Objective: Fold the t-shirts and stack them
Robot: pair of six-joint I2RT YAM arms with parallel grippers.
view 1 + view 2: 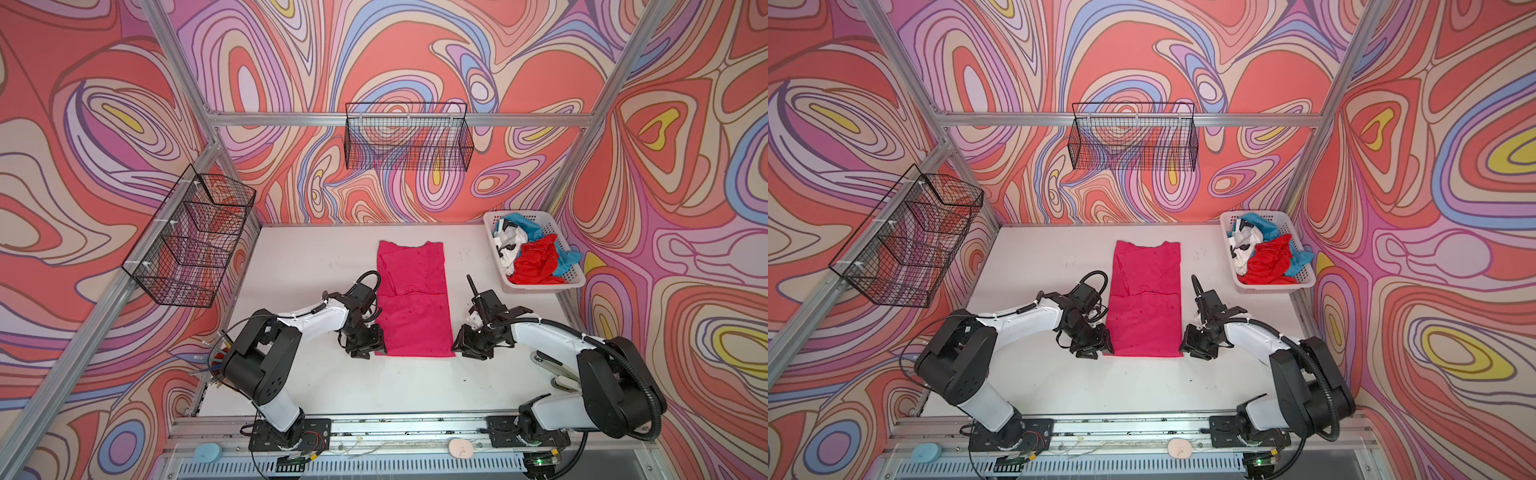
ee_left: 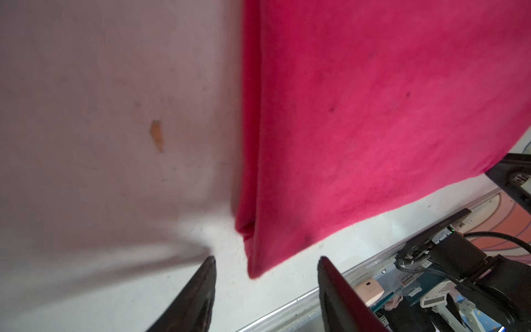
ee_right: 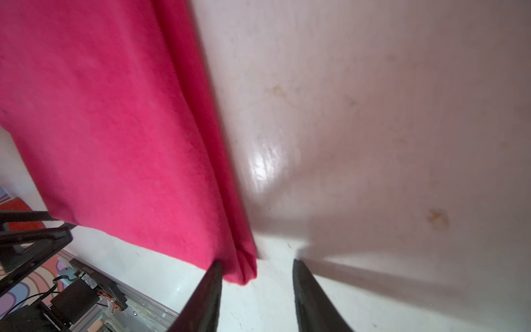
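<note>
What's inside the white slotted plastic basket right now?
The white slotted plastic basket holds a crumpled red cloth shirt, a teal-blue cloth shirt and a white cloth shirt with black marks. Anything beneath that heap is covered.

The large t-shirt (image 1: 413, 307) is plain magenta-pink, flecked with a few dark specks. The tabletop (image 1: 316, 374) is white, with a small orange-brown stain (image 2: 156, 135). The slotted plastic basket (image 1: 544, 288) is white; in it show a red t-shirt (image 1: 534, 262), a teal-blue t-shirt (image 1: 524, 222) and a white t-shirt (image 1: 509, 245) with black marks. The walls (image 1: 415, 62) swirl in coral, lilac, blue, cream and yellow. The back wire basket (image 1: 407, 141) and the side wire basket (image 1: 187, 241) are black.
</note>
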